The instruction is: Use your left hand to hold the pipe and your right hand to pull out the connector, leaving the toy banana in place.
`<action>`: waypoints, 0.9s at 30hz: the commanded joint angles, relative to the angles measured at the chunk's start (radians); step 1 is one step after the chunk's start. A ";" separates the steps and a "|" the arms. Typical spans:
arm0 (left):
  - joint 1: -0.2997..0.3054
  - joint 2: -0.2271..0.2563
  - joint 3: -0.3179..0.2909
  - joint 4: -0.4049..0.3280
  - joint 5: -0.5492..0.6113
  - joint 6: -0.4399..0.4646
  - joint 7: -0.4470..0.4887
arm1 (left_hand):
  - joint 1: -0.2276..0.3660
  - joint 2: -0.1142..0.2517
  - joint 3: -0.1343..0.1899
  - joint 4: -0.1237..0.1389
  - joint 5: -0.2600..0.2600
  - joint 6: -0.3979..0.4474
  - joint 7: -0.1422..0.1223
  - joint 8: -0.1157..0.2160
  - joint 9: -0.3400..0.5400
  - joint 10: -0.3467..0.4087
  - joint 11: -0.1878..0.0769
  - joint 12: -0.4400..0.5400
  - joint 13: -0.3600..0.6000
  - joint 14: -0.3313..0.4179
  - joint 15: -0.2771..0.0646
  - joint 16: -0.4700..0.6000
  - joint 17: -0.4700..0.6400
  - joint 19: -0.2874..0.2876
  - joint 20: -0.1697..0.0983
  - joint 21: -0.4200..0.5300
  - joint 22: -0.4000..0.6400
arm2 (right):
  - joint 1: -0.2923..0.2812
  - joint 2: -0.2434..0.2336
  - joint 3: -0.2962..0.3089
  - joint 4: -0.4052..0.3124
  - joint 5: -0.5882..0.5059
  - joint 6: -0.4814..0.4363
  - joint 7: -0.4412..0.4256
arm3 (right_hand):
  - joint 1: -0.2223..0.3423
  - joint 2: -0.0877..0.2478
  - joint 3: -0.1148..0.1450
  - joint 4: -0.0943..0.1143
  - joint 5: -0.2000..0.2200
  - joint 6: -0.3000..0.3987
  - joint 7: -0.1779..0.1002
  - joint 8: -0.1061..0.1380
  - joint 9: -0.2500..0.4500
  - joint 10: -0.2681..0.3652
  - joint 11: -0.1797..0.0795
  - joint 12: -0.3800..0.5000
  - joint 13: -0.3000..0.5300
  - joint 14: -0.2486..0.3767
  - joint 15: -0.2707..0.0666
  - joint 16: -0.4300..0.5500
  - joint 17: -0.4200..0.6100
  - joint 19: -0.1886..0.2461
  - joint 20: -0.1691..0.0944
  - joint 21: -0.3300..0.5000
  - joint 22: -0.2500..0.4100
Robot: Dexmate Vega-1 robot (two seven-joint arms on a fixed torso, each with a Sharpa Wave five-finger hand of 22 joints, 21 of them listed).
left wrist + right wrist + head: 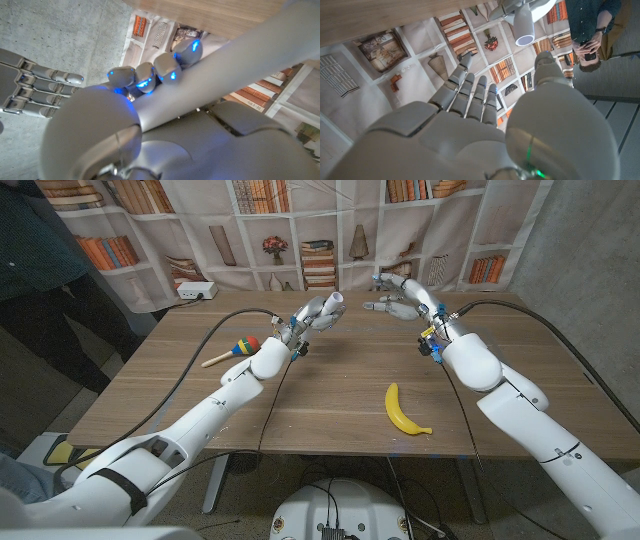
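Pipe (327, 305) sits lifted off the wooden table (330, 395) in the left hand (305, 320), a pale grey tube slanting up toward the bookshelf backdrop (300, 230), its open end pointing toward the robot's right. In the left wrist view the fingers (150, 75) curl over the pipe (225, 75) and hold it against the palm, blue lights glowing on the fingertips. The right hand (400, 298) hangs in the air just beside the pipe's open end, apart from it, fingers stretched out and held close together, holding nothing. From the right wrist view those fingers (470, 95) reach up toward the pipe's end (524, 25), with a clear gap between them. I cannot tell the connector apart from the pipe in these frames. The toy banana (403, 411) lies on the table near the front edge, nearer the right arm, well apart from both hands. A maraca (232, 351) with a wooden handle lies on the table by the left forearm. A person (592, 30) stands to the left of the table.
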 commanded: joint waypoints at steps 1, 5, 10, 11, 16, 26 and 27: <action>-0.009 0.007 0.008 -0.009 0.015 0.000 -0.040 | -0.016 0.005 0.020 -0.002 0.004 -0.005 0.010 0.010 0.007 -0.005 0.004 0.010 0.007 0.008 0.000 0.011 -0.002 -0.009 -0.005 0.013 -0.003 | 0.088 -0.011 -0.109 -0.063 -0.166 -0.116 0.042 | 0.034 0.008 -0.008 0.007 0.006 0.034 -0.012 0.008 0.005 0.037 -0.018 0.012 0.001 0.041 -0.112 0.016 0.007 0.034 -0.116 0.014 0.007; -0.012 0.011 0.012 -0.019 0.019 0.007 -0.056 | -0.025 0.003 0.033 -0.004 -0.001 -0.002 0.007 0.008 -0.008 -0.005 0.002 0.013 0.003 0.008 -0.001 0.017 -0.011 -0.012 -0.005 0.024 -0.007 | 0.113 -0.002 -0.145 -0.065 -0.218 -0.150 0.051 | 0.048 0.014 -0.017 0.012 0.006 0.047 -0.017 0.008 0.006 0.067 -0.027 0.019 0.002 0.075 -0.120 0.024 0.009 0.067 -0.127 0.023 0.009; -0.014 0.015 0.015 -0.029 0.022 0.014 -0.069 | -0.034 0.002 0.048 -0.007 -0.008 -0.005 0.007 0.017 -0.005 -0.007 0.004 0.020 0.005 0.010 -0.002 0.024 -0.025 -0.019 -0.004 0.031 -0.029 | 0.144 0.018 -0.189 -0.059 -0.278 -0.192 0.062 | 0.073 0.025 -0.020 0.012 0.007 0.064 -0.026 0.009 0.006 0.080 -0.037 0.019 0.002 0.101 -0.134 0.028 0.011 0.091 -0.144 0.030 0.012; -0.014 0.015 0.015 -0.031 0.023 0.015 -0.071 | -0.037 0.002 0.052 -0.006 -0.009 -0.008 0.003 0.018 -0.005 -0.009 0.003 0.021 0.006 0.009 -0.001 0.031 -0.021 -0.015 -0.005 0.040 -0.023 | 0.148 0.023 -0.197 -0.058 -0.290 -0.201 0.062 | 0.080 0.027 -0.019 0.011 0.007 0.070 -0.028 0.010 0.006 0.085 -0.037 0.019 0.002 0.109 -0.136 0.028 0.011 0.100 -0.150 0.033 0.013; -0.013 0.018 0.017 -0.049 0.026 0.026 -0.084 | -0.044 0.001 0.062 -0.009 -0.015 -0.009 0.007 0.028 -0.001 -0.009 0.004 0.023 0.001 0.009 -0.002 0.037 -0.034 -0.018 -0.005 0.055 -0.030 | 0.168 0.034 -0.220 -0.053 -0.317 -0.219 0.082 | 0.098 0.029 -0.025 0.015 0.008 0.091 -0.033 0.010 0.007 0.118 -0.051 0.024 0.002 0.158 -0.154 0.033 0.013 0.121 -0.159 0.041 0.017; -0.016 0.019 0.020 -0.060 0.021 0.050 -0.108 | -0.058 0.000 0.079 -0.010 -0.026 -0.012 0.009 0.037 -0.006 -0.010 0.004 0.025 -0.012 0.005 -0.003 0.051 -0.051 -0.029 -0.005 0.077 -0.054 | 0.189 0.038 -0.256 -0.040 -0.371 -0.211 0.100 | 0.117 0.035 -0.030 0.018 0.009 0.111 -0.050 0.011 0.008 0.135 -0.066 0.023 0.002 0.164 -0.156 0.022 0.016 0.123 -0.161 0.041 0.021; -0.017 0.019 0.020 -0.061 0.020 0.051 -0.110 | -0.058 0.000 0.080 -0.011 -0.026 -0.013 0.007 0.040 -0.002 -0.011 0.003 0.026 -0.010 0.005 -0.003 0.049 -0.054 -0.030 -0.005 0.077 -0.056 | 0.190 0.039 -0.259 -0.038 -0.377 -0.210 0.100 | 0.120 0.036 -0.030 0.017 0.009 0.117 -0.051 0.013 0.008 0.138 -0.064 0.023 0.002 0.165 -0.155 0.020 0.016 0.121 -0.161 0.040 0.022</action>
